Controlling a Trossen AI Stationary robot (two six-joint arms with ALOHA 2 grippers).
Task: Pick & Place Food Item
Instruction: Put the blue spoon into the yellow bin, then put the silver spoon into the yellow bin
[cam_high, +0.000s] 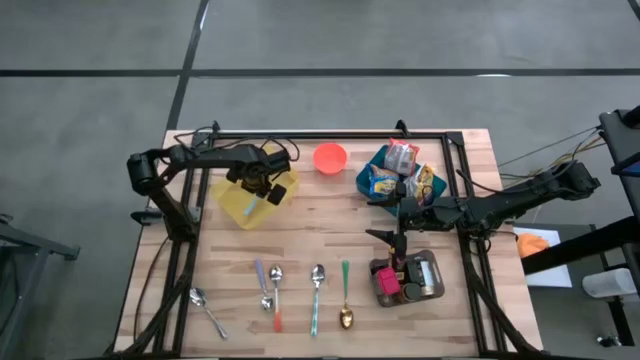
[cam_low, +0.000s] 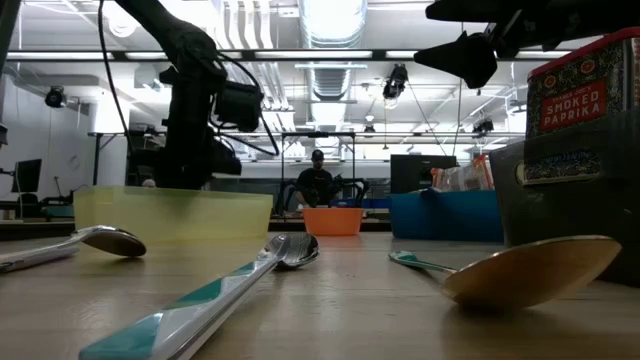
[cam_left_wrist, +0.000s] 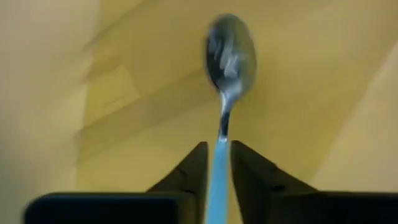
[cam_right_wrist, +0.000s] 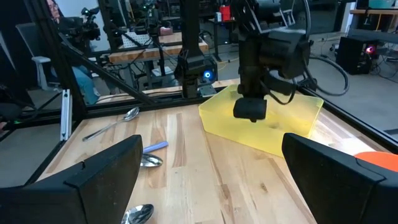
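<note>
spoon (cam_left_wrist: 229, 59) with blue handle hangs inside yellow container (cam_high: 240, 205), handle clenched between left gripper (cam_left_wrist: 217, 163) fingers, pointing down. right gripper (cam_right_wrist: 211, 180) released wide, hovering over counter (cam_high: 320, 240) near metal tin (cam_high: 425, 275).

Pale wood-plank table (cam_high: 330, 235), smooth. Translucent yellow plastic tub (cam_high: 250, 205). Shiny metal spoon (cam_left_wrist: 229, 59), blue plastic handle. Glossy orange plastic bowl (cam_high: 329, 157).
</note>
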